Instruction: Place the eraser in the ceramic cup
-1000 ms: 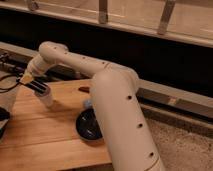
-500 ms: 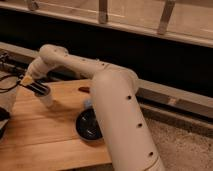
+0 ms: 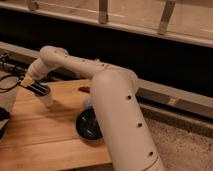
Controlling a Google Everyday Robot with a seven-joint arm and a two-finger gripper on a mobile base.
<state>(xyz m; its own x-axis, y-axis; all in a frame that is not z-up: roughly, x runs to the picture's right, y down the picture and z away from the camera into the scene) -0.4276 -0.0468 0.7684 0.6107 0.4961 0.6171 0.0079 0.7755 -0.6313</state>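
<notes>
At frame left the claw [image 3: 38, 89] hangs right over the pale ceramic cup [image 3: 46, 99] on the wooden worktop [image 3: 55, 135], apparently to drop in the eraser, which blends into its dark tip; whether it is clenched cannot be told.

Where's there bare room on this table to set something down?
Widest bare table: in front of the ceramic cup, left of the dark bowl. Smaller patch between cup and red thing. Crowded at the cup, where the gripper hangs.
</notes>
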